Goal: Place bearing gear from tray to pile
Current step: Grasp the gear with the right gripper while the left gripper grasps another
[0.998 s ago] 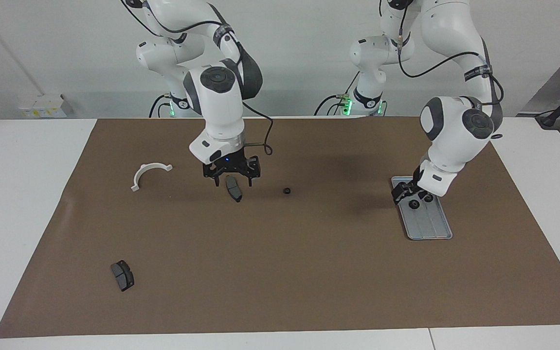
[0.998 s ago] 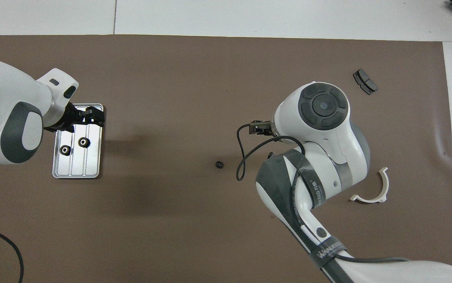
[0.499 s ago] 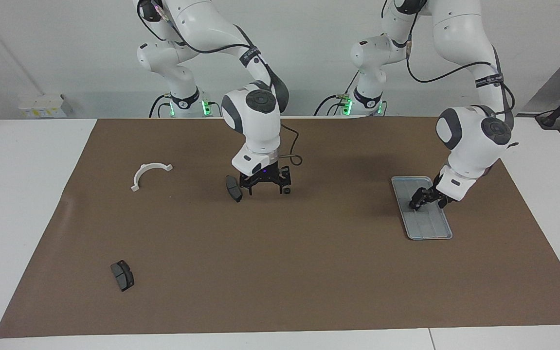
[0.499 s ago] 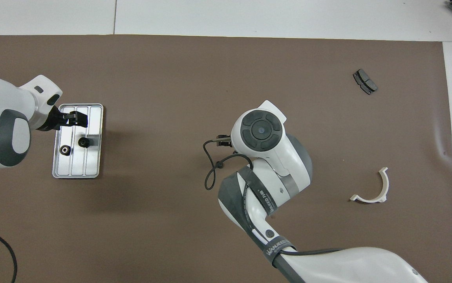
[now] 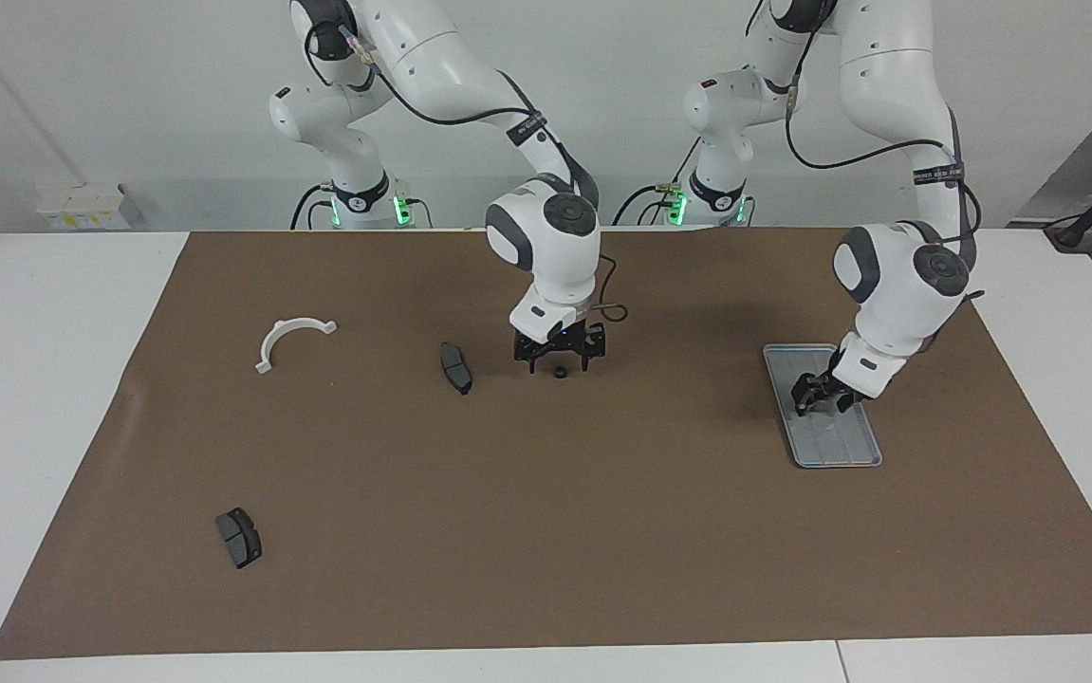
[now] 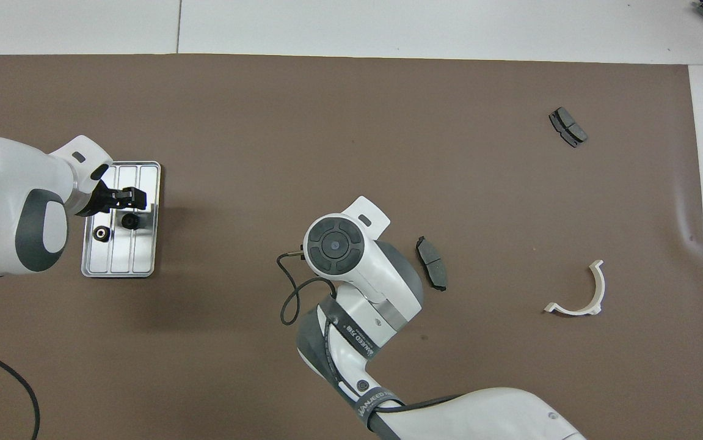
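Nearest the robots on your bench, on the brown mat, lies the white half-ring bracket toward the right arm's end. The right arm arches out from its base and bends down at mid-mat, wrist pointing straight down. Its right pincer is low over a loose bearing gear, its tips apart on either side of the gear and nothing clamped. From overhead, this arm hides both. One brake pad lies beside it, toward the bracket. The left arm folds down at its own end, forearm slanting onto the tray. The left pincer is low over the tray, its tips apart. Two more gears sit in the tray: one just beside the pincer, the other near it. The second brake pad lies farthest out, well apart from everything else.
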